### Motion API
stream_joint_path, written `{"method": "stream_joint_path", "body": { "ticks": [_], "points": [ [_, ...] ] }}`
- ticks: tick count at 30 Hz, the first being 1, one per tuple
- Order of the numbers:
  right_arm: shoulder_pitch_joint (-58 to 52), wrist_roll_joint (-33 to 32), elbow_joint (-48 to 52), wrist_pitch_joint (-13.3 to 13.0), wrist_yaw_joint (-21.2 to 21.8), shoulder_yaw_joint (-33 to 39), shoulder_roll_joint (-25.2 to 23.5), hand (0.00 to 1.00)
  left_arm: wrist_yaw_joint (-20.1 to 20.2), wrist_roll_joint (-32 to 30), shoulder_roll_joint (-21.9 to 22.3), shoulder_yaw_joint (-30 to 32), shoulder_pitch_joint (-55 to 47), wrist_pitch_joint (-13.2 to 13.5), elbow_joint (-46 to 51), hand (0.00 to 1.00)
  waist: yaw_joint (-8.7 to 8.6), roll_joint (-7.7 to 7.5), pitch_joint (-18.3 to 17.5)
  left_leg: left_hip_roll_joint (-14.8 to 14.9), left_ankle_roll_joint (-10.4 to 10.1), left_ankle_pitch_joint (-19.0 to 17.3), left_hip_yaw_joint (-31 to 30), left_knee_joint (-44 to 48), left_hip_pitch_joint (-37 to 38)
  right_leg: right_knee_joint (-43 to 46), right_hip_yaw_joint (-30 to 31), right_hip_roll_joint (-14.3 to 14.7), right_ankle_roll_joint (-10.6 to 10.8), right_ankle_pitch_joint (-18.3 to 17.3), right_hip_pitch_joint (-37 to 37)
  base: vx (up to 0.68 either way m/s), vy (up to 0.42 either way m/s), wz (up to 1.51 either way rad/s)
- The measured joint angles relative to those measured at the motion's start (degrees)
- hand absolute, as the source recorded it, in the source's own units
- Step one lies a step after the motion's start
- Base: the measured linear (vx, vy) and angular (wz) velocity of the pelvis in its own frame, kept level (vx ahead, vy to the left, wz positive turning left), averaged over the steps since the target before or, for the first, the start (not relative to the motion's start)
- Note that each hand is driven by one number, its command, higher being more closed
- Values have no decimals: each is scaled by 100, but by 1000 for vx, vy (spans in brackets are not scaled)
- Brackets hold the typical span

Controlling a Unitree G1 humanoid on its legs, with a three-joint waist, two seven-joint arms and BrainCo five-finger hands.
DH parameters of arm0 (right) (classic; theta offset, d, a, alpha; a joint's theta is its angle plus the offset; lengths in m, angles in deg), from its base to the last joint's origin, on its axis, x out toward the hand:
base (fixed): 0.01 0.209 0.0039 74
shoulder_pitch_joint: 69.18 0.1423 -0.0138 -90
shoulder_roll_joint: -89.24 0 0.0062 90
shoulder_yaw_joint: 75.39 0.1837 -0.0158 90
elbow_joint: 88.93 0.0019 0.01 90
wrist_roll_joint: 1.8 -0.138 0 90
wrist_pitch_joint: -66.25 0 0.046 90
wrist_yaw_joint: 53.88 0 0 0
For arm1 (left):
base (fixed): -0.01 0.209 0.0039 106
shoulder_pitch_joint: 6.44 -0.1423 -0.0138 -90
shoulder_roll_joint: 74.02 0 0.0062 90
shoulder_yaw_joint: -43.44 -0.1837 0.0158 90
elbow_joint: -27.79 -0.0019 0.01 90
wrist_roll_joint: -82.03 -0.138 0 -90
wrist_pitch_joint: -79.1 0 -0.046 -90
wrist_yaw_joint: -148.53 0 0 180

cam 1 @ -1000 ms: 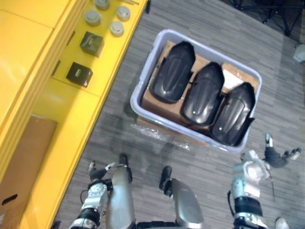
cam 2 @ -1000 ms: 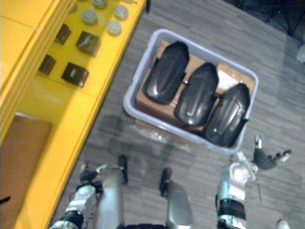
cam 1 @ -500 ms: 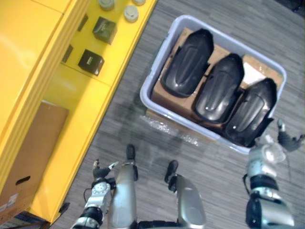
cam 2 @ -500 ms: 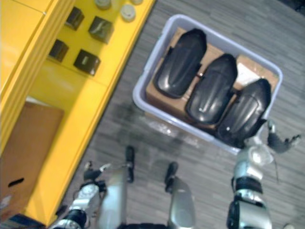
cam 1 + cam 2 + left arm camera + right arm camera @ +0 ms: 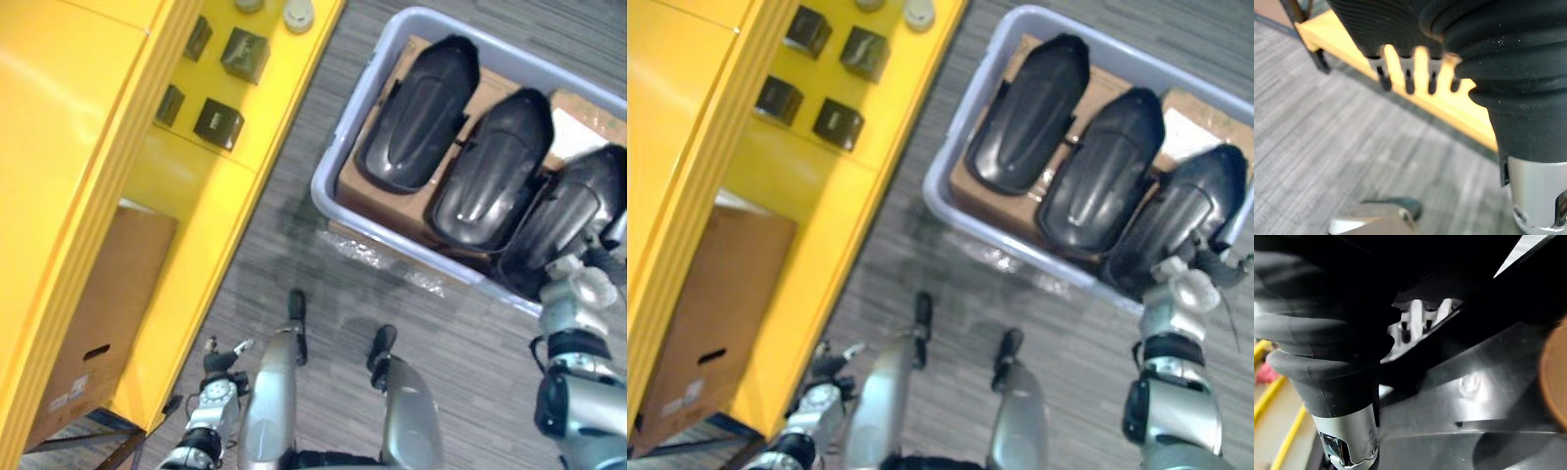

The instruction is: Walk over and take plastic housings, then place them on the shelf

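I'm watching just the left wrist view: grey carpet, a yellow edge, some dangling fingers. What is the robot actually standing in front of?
Observer: A pale tub on the floor, holding three black plastic housings side by side.
Operator: Is it grabbing one?
Observer: The right robot hand is at the rightmost housing, by the tub's near corner; it is open, not gripping yet.
Operator: And that yellow edge?
Observer: It belongs to a yellow shelf on the robot's left, carrying small dark boxes, with a cardboard box lower down.
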Motion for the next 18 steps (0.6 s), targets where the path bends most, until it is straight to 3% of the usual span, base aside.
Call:
{"method": "stream_joint_path", "body": {
  "ticks": [7,18],
  "points": [
    [272,-106,-270,315,158,1,378,0,15,44,109,1,0,55,17,0,11,163,-15,-44,14,100,-20,-21,-166,192,-15,-79,32,-60,-238,-12,1,3],
    [522,-209,-369,993,222,5,685,0,174,206,195,0,-3,66,168,0,53,169,-15,-90,6,338,-35,-288,-153,334,-56,-174,14,-74,-370,0,3,2]
  ]
}}
